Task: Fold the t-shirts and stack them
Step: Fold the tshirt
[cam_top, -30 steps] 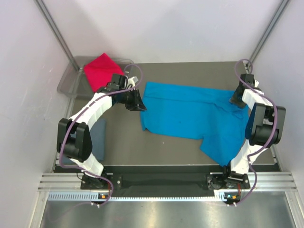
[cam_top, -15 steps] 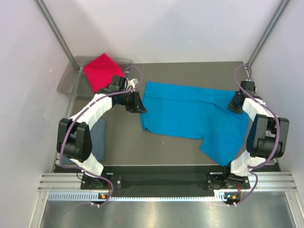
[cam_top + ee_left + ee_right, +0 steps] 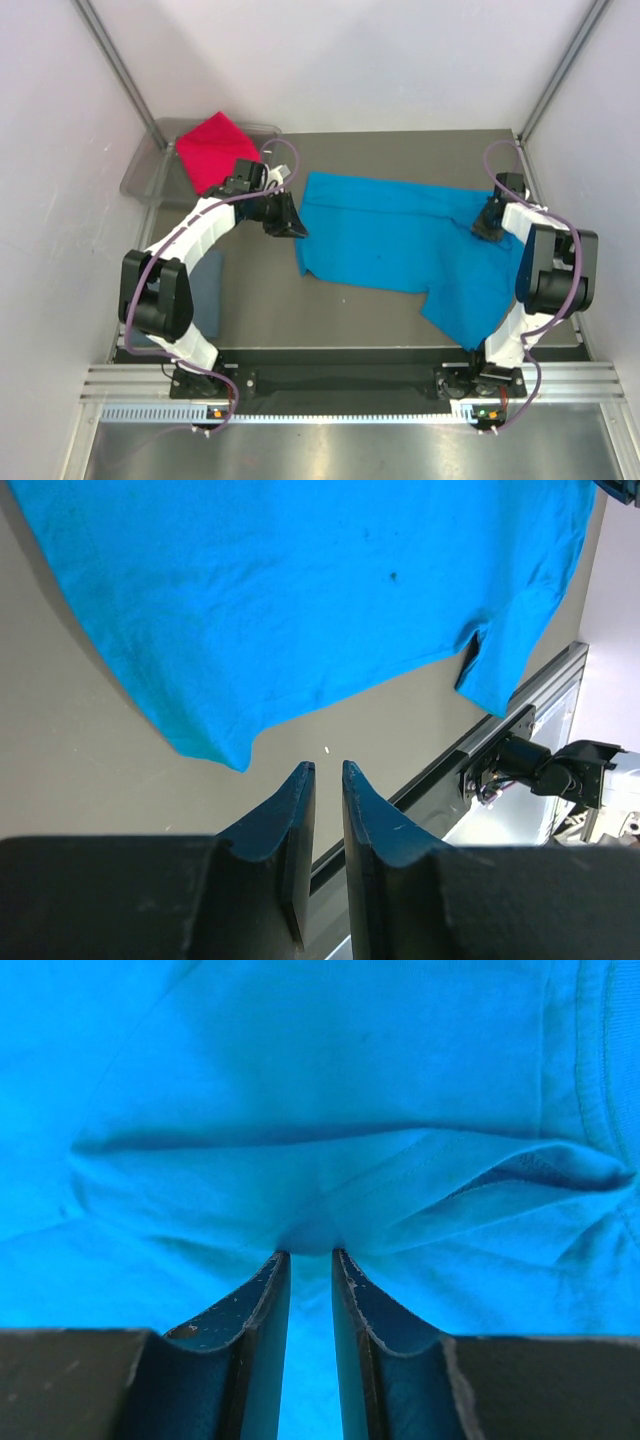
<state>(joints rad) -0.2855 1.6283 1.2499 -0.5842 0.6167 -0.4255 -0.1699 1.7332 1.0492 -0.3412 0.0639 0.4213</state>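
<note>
The turquoise shirt (image 3: pixel 400 245) lies spread on the grey bench (image 3: pixel 380 150), running from the middle out toward 3 o'clock. One flap of it reaches down toward 5 o'clock, near the front edge beside the right arm's base. It lies mostly flat, with creases and a folded ridge at its 3 o'clock end. The right fingers (image 3: pixel 482 228) are down on that end. In the wrist view they stand drawn in to a slim gap, with a pucker of turquoise cloth gathered at their tips and wrinkles running out from that spot, so they seem to have pinched a fold of the shirt. The left fingers (image 3: pixel 292 228) sit at the shirt's 9 o'clock edge, just beside its near-left corner. From the wrist camera they are close together with only a thin slot between them. Bare bench shows through the slot and no cloth is in it, and the shirt's hem lies just beyond the tips without touching them. The red shirt (image 3: pixel 213 148) is folded into a neat square and rests in the clear plastic tray (image 3: pixel 140 175) at the 10 o'clock corner, well apart from the turquoise one. The grey-blue shirt (image 3: pixel 205 290) lies on the bench at about 8 o'clock, partly hidden under the left arm.
</note>
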